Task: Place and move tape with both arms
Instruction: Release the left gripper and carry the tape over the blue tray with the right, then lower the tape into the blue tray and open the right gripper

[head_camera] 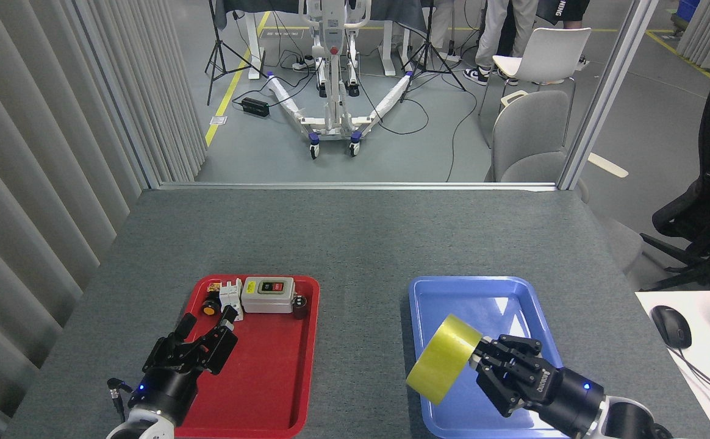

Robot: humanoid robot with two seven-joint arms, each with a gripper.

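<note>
The tape (443, 358), a wide yellow roll, hangs above the left part of the blue tray (513, 299). My right gripper (494, 364) comes in from the lower right and is shut on the roll's right end. My left gripper (205, 336) is over the left side of the red tray (276, 378), well away from the tape. Its black fingers point up and to the right, spread apart, with nothing between them.
At the far end of the red tray lie a grey switch box (268, 294), a white breaker (230, 298) and small black parts. A metal rail (355, 186) marks the table's far edge. To the right, a white desk holds a mouse (671, 326).
</note>
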